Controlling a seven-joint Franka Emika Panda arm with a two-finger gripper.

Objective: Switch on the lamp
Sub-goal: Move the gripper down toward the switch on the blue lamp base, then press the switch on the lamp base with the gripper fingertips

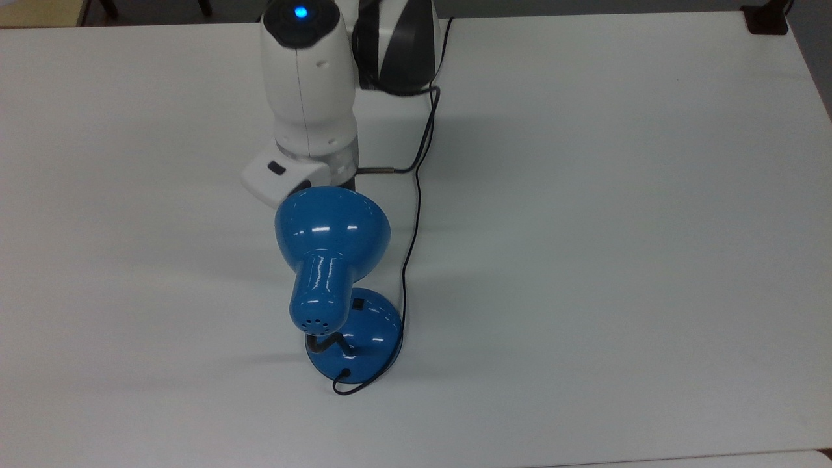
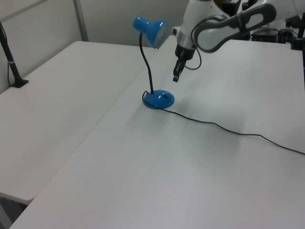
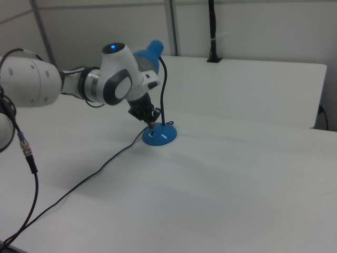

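- White table (image 1: 617, 227) surfaces are seen throughout, with pale partition walls behind in the left view.
- The gripper (image 2: 176, 77) is held pointing down above the table, its fingers drawn together on nothing.
- The lamp (image 2: 153, 62) is found just beside the gripper, to the left view's left; its round base (image 2: 158, 99) sits below and slightly left of the fingertips, apart from them.
- A thin black cord (image 2: 228, 129) is seen trailing from the base to the left view's right, under the arm (image 2: 224, 28).
- In the top view, the wrist is partly covered by the blue shade (image 1: 333, 224).

A white table (image 1: 617, 227) carries the blue lamp (image 1: 354, 335) and its trailing cord (image 1: 416, 208).
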